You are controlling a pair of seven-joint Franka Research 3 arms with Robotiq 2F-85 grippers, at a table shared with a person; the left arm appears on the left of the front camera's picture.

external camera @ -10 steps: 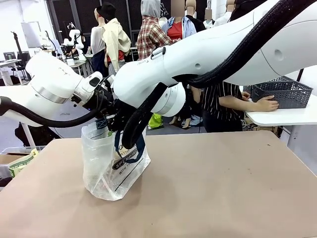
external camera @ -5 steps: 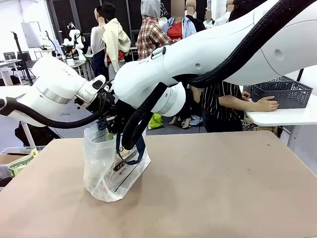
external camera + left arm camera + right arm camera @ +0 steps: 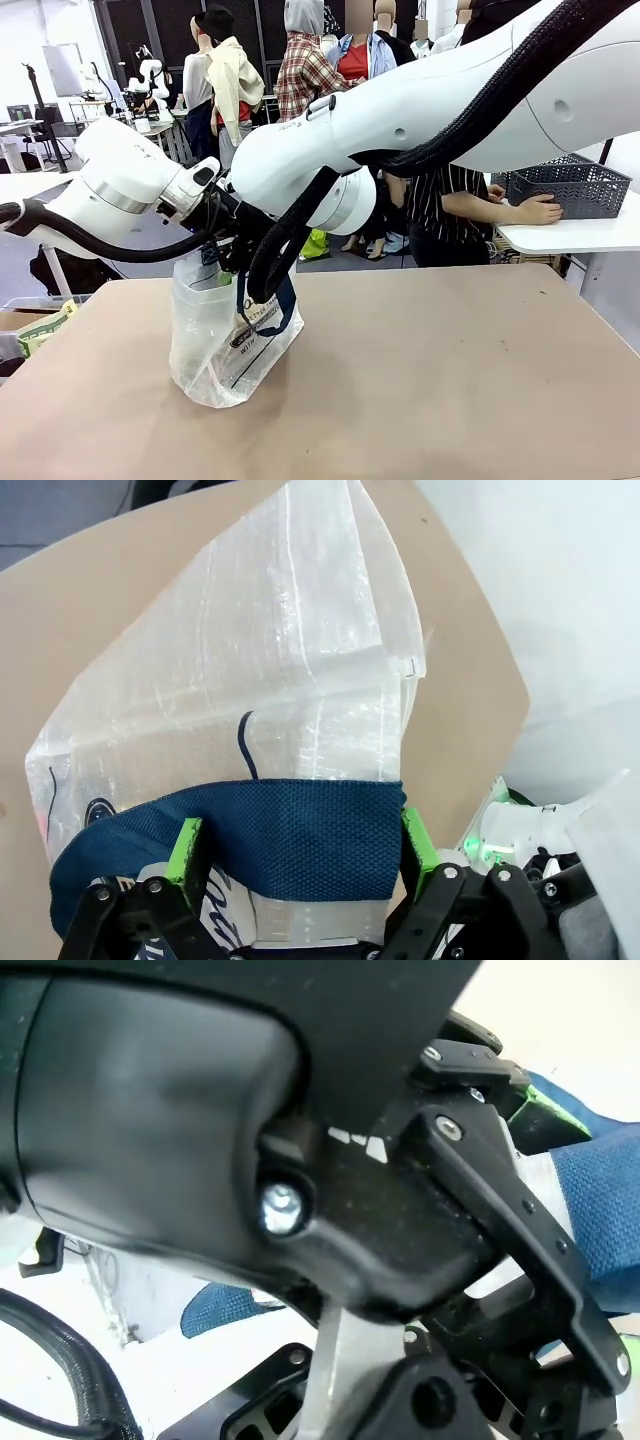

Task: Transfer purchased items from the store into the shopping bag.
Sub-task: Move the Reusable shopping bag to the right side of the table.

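Observation:
The shopping bag (image 3: 232, 335), translucent white with navy handles and black lettering, stands on the tan table (image 3: 450, 380) left of centre. My left gripper (image 3: 300, 842) is open at the bag's mouth. Its green pads (image 3: 185, 845) stand wide apart, and a navy handle (image 3: 290, 830) lies across the gap between them. My right arm (image 3: 400, 120) reaches across from the right to the same spot. Its gripper is shut, pressed close against the left gripper and largely hidden by its black hose (image 3: 275, 250). A navy strap (image 3: 600, 1210) shows beside it. I cannot make out purchased items inside the bag.
A dark grey mesh basket (image 3: 570, 185) sits on a white side table at the far right, with a person's hand (image 3: 540, 210) on it. A green-yellow packet (image 3: 40, 330) lies in a bin past the table's left edge. Bare tabletop spreads to the right of the bag.
My left arm has moved slightly rightward and down. The bag's mouth has been drawn a little to the right with it. The right arm has stayed put.

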